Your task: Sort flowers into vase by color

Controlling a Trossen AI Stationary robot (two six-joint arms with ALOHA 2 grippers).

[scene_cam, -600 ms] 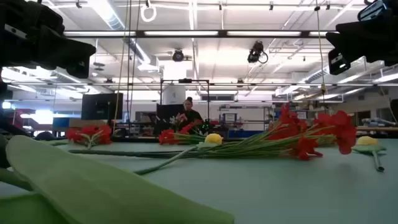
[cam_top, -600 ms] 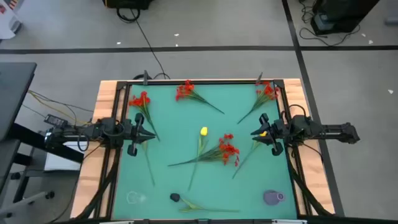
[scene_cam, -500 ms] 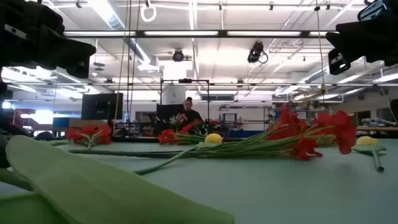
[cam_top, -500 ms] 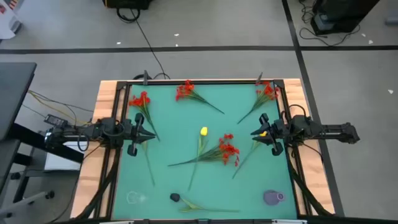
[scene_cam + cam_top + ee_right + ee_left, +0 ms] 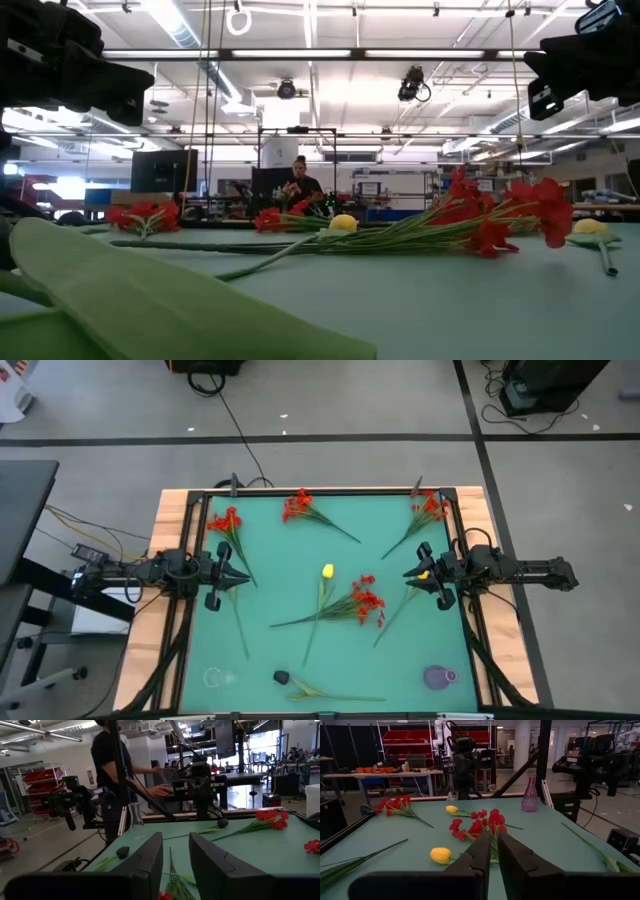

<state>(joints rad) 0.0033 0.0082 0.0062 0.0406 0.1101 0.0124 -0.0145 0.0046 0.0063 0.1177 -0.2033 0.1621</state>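
Landmark: the central red spray (image 5: 366, 600) lying in the middle of the green table (image 5: 270, 590); all places below are told from it.
Left gripper (image 5: 243, 576): well to the left of the central red spray, at the table's left edge, above the mat; fingers (image 5: 479, 855) clenched to a thin slit, nothing between them.
Left red spray (image 5: 226, 520): left of and beyond the landmark, near the left gripper, its stem running under that arm.
Clear vase (image 5: 215, 678): near corner, far left of the landmark, hard to make out.
Dark head (image 5: 282, 678): nearer than the landmark and to its left, at the end of a long stem.
Back red spray (image 5: 298, 505): beyond the landmark, near the far edge.
Yellow tulip (image 5: 327, 571): just left of the landmark, stem crossing its stems.
Far-right red spray (image 5: 430, 507): beyond and right of the landmark, at the far right corner.
Purple vase (image 5: 438, 677): near right corner.
Right gripper (image 5: 410, 574): right of the landmark, at the right edge; fingers (image 5: 147, 857) parted a little, released, grasping nothing.
Second yellow head (image 5: 425, 573): under the right gripper.
Person (image 5: 112, 775): standing beyond the table in the right wrist view.
Writing: no readable label or brand.
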